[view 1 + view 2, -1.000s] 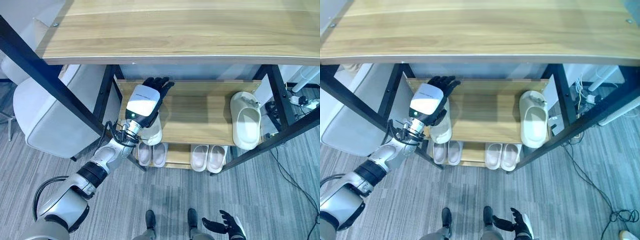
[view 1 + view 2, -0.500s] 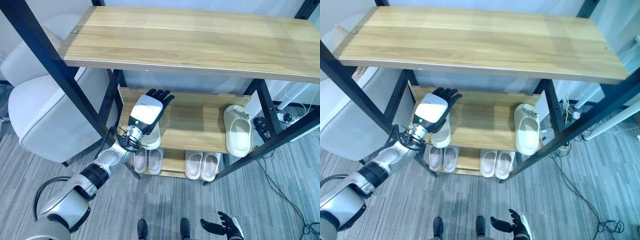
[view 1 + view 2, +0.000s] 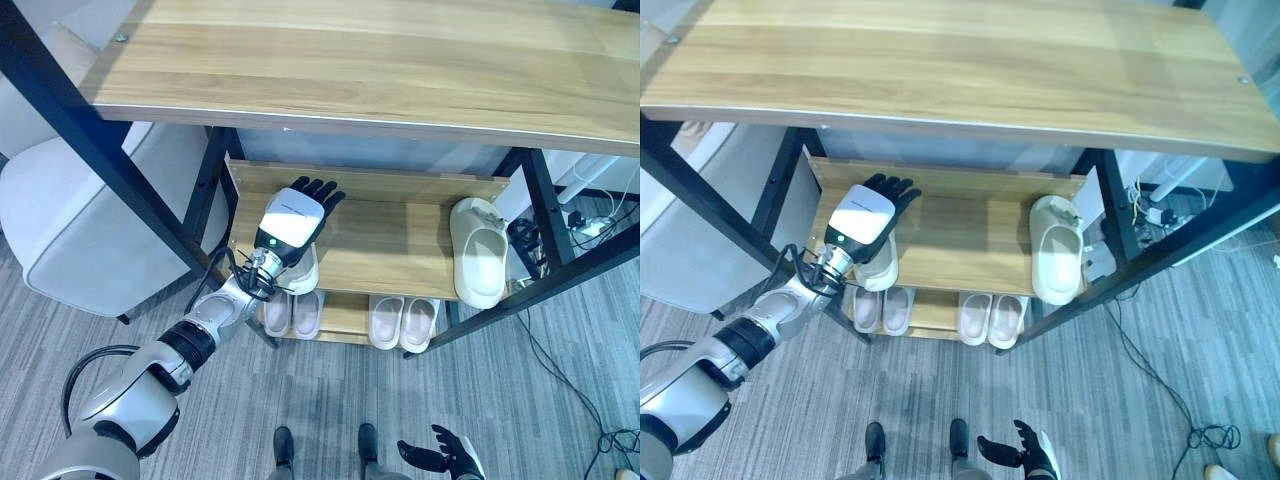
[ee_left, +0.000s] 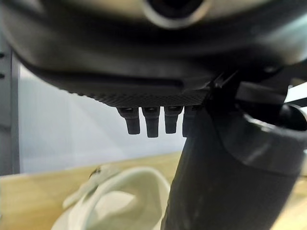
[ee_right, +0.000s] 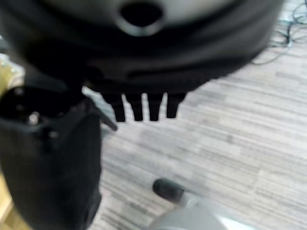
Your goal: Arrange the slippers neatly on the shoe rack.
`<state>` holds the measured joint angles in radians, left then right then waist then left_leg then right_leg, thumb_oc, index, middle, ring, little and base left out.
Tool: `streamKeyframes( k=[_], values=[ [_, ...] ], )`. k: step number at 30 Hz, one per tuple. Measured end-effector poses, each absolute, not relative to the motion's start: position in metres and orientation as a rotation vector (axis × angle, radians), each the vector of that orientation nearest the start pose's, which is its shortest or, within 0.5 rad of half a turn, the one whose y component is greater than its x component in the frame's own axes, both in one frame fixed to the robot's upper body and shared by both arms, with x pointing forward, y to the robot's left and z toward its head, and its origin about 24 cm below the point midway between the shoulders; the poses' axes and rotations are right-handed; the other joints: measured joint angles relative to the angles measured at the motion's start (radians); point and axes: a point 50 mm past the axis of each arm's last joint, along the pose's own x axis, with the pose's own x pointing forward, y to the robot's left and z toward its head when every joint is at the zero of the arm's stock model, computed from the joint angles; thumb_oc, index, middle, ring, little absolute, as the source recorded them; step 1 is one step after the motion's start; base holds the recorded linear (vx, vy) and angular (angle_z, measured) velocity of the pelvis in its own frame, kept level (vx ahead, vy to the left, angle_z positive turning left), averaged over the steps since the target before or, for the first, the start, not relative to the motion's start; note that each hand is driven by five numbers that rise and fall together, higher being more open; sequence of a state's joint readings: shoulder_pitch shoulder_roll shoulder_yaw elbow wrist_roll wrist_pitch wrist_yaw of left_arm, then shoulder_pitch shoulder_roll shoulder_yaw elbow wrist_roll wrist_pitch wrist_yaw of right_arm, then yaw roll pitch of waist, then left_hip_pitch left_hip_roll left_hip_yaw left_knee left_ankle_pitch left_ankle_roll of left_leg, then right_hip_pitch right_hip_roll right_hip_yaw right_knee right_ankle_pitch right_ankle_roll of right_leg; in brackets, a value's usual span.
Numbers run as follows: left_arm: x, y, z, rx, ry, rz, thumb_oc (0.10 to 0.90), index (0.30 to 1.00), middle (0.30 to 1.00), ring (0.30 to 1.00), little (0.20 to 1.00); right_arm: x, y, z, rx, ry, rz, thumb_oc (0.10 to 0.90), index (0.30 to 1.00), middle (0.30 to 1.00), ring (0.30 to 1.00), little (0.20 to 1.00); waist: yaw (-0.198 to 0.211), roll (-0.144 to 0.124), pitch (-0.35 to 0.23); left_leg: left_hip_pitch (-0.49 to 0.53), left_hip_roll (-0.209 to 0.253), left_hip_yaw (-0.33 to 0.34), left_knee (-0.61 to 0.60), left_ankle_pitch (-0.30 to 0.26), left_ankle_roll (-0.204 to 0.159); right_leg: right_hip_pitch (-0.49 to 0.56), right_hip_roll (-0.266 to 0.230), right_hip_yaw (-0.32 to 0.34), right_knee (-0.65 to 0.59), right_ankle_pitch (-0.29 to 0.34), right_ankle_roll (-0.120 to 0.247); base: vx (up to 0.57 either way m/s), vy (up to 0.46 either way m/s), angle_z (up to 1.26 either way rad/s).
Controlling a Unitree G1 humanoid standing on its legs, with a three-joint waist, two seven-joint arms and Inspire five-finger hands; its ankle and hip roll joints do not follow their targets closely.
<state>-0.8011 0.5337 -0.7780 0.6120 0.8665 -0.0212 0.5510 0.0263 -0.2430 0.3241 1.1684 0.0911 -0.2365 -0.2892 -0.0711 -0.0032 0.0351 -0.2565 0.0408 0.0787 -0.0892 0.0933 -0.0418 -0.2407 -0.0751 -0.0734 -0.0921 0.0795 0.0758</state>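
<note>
Left eye view: left hand [image 3: 290, 215], fingers straight, hovers over a slipper [image 3: 303, 272] on the shoe rack [image 3: 400, 240]; grey chair [image 3: 80, 225] stands beside.

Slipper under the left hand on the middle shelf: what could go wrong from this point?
The slipper sits at the shelf's front edge, heel overhanging, so a nudge from the left hand might tip it off. Its mate lies at the shelf's far right end, so the pair may stay split.
</note>
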Motion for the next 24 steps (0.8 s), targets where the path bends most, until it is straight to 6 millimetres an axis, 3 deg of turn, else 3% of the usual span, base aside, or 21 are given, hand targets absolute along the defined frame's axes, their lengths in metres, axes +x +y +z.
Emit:
streamKeyframes(
  k=[21, 23, 24],
  values=[
    [0.372, 0.137, 0.126, 1.705, -0.651, 0.027, 0.800, 0.900, 0.900, 0.900, 0.900, 0.115, -0.219, -0.148, -0.430, 0.898, -0.133, 0.800, 0.900, 0.900, 0.900, 0.900, 0.000, -0.021, 0.004, -0.011, -0.003, 0.001, 0.000, 0.000, 0.000, -0.013, 0.001, 0.001, 0.000, 0.000, 0.000, 0.01, 0.002, 0.00],
    [0.374, 0.136, 0.128, 1.707, -0.645, 0.034, 0.599, 0.599, 0.599, 0.599, 0.599, 0.117, -0.219, -0.147, -0.428, 0.890, -0.132, 0.800, 0.900, 0.900, 0.900, 0.900, 0.001, -0.026, 0.006, -0.011, -0.003, 0.002, 0.000, 0.000, 0.000, -0.014, 0.001, 0.001, 0.000, 0.000, 0.000, 0.00, 0.000, 0.00],
    [0.375, 0.135, 0.130, 1.707, -0.649, 0.039, 0.400, 0.300, 0.300, 0.300, 0.300, 0.118, -0.218, -0.147, -0.426, 0.886, -0.131, 0.800, 0.900, 0.900, 0.900, 0.900, 0.001, -0.028, 0.007, -0.011, -0.003, 0.002, 0.000, 0.000, 0.000, -0.014, 0.001, 0.002, 0.000, 0.000, 0.000, 0.00, 0.000, 0.00]
  ],
)
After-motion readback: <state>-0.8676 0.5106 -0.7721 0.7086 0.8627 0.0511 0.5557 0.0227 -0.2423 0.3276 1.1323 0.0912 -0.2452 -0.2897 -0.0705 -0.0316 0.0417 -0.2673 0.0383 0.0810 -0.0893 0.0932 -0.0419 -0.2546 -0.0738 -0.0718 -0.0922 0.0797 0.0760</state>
